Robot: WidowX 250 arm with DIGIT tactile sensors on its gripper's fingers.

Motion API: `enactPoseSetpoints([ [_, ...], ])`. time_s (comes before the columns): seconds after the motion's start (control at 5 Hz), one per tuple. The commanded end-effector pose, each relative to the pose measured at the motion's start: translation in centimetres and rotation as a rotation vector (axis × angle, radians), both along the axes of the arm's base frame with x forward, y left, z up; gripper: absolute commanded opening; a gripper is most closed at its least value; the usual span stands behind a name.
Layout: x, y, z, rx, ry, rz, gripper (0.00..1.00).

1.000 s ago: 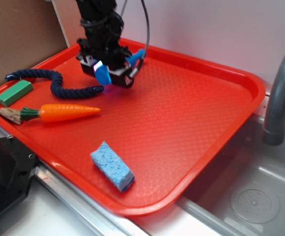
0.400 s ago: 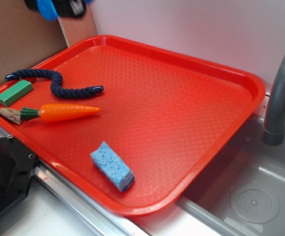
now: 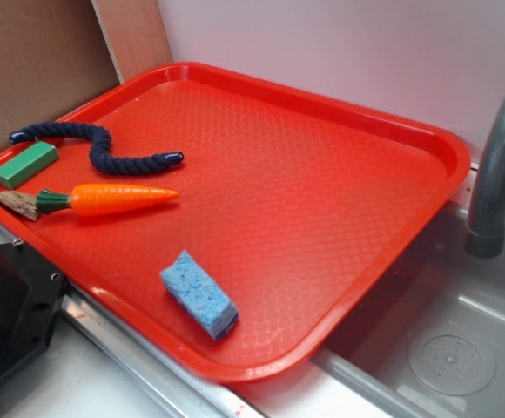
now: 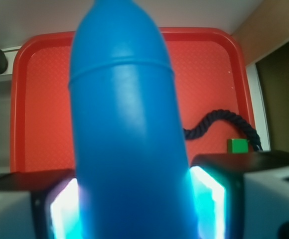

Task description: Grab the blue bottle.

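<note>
A shallow red plastic tray (image 3: 444, 148) with a textured floor is sitting beside a steel sink (image 3: 461, 348) with a grey faucet (image 3: 496, 174). Four things are lying in the tray, all toward one side: a dark navy twisted rope (image 3: 104, 152) curling along the floor, a small green rectangular block (image 3: 24, 164) just beside the rope's far end, an orange plastic toy carrot (image 3: 117, 198) with a green and brown top lying near the block and rope, and a light blue porous rectangular sponge (image 3: 198, 293) resting apart from them near the tray's front rim. The rest of the tray floor is showing bare.

The hand (image 4: 134, 199) is appearing only in the wrist view, where it is closing on the bright blue smooth plastic bottle (image 4: 127, 124); the two black pads (image 4: 219, 174) are pressing against the bottle's body on either side, glowing blue where they meet it. The bottle is being held up above the tray, filling the middle of the wrist view. Its long axis is running straight out from between the pads, with the body tapering toward the narrow end that is pointing away from the hand, toward the tray's far rim in that view. The rope and green block are showing on the tray past the bottle's right side.
</note>
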State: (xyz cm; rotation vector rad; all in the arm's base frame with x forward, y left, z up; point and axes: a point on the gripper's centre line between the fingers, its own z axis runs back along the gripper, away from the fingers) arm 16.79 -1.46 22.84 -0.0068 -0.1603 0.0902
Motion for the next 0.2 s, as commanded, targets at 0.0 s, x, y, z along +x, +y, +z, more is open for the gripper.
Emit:
enactPoseSetpoints([
  [0.0,-0.06,0.82,0.04,-0.02,-0.017,0.0,0.0],
])
